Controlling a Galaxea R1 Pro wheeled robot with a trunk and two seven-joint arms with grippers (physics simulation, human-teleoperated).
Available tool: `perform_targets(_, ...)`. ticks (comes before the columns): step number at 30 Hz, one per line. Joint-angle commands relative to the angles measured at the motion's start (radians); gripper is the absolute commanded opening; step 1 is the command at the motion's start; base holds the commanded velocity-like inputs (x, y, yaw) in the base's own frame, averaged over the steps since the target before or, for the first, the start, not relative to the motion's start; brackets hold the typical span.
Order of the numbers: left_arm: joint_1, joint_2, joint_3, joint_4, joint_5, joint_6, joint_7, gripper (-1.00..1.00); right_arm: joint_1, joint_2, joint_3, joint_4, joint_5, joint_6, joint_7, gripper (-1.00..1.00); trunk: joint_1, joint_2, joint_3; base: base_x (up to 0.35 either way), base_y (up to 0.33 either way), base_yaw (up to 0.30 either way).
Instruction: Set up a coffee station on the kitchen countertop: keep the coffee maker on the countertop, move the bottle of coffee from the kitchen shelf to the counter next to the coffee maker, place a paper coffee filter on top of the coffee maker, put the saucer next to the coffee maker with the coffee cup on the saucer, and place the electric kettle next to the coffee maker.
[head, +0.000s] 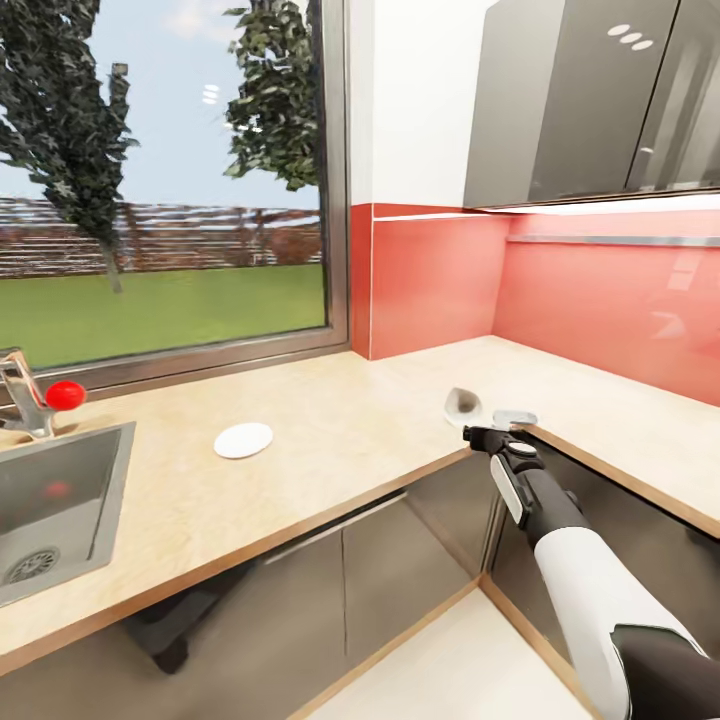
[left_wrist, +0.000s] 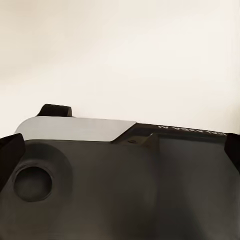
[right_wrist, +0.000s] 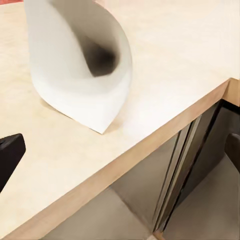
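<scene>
The L-shaped beige worktop (head: 330, 440) runs under a large window (head: 160, 180) and turns along a red backsplash (head: 600, 300), with grey wall cabinets (head: 590, 100) above. A steel sink (head: 50, 510) with a red-knobbed tap (head: 40, 400) is inset at the left. The saucer (head: 243, 440), flat, round and white, lies alone beside the sink. Near the inner corner edge rests the paper coffee filter (right_wrist: 82, 70), a curled white cone with its point towards the edge. The right gripper (head: 490, 432) hovers just beside it, jaws parted and holding nothing. The left gripper's state cannot be told.
</scene>
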Motion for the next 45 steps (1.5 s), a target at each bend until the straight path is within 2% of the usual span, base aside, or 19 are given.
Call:
perform_targets(1,0.0,-0.001,0.002,-0.002,0.008,-0.001,0.0,1.0,0.0,0.0,0.001,-0.002,0.0,0.006,-0.003,1.0,0.0,0.0,-0.001,0.09,-0.07,0.0)
perform_targets(10,0.0,-0.001,0.002,-0.002,0.008,-0.001,0.0,1.0,0.0,0.0,0.0,-0.001,0.0,0.005,-0.003,1.0,0.0,0.0,-0.001,0.149,-0.121,0.0)
perform_targets(45,0.0,-0.001,0.002,-0.002,0.008,-0.001,0.0,1.0,0.0,0.0,0.001,-0.001,0.001,0.004,-0.002,1.0,0.0,0.0,-0.001,0.09,-0.02,0.0)
